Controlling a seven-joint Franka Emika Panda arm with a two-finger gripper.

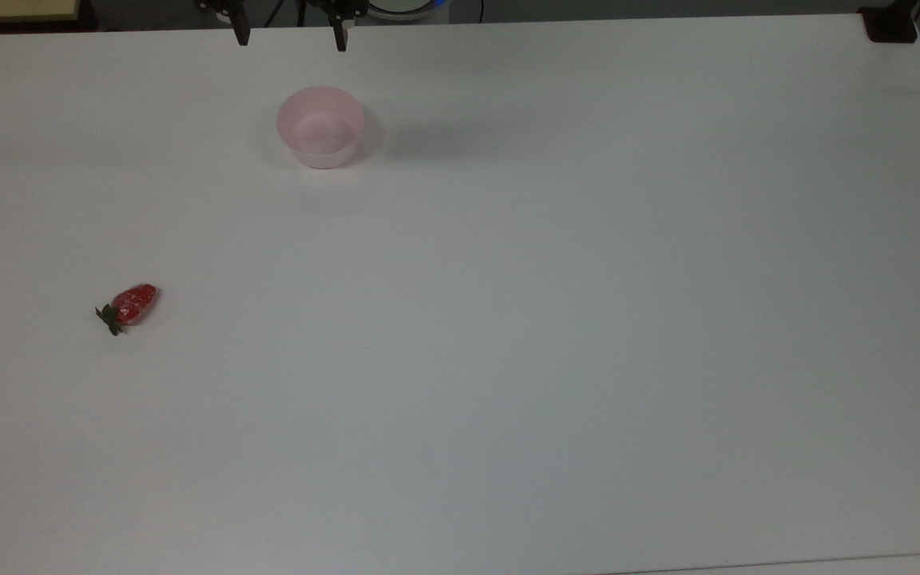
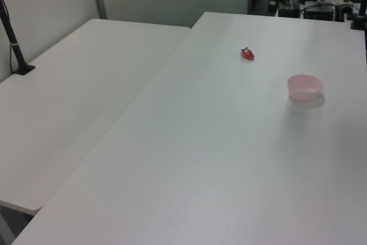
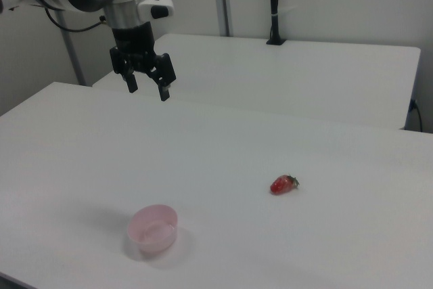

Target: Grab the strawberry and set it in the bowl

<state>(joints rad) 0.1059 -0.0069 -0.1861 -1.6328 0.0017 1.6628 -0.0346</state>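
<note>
Toy strawberry [image 1: 129, 307] lies on its side on the white table [image 1: 556, 319], toward the top view's left, well apart from the pale pink bowl [image 1: 320, 126]. Bowl upright, nothing in it. Gripper [image 3: 147, 88] hangs high above the table, its 2 fingers spread wide, holding nothing.

The table [image 1: 588, 319] is bare white across most of its surface. Two objects stand on it: the bowl [image 1: 320, 126] near the far edge in the top view, and the strawberry [image 1: 130, 306] near the top view's left edge, well apart from each other with bare surface between. The gripper [image 3: 147, 83] hangs high above the table, fingers spread apart, with free air beneath. A second table [image 2: 74, 101] abuts along one long edge.
</note>
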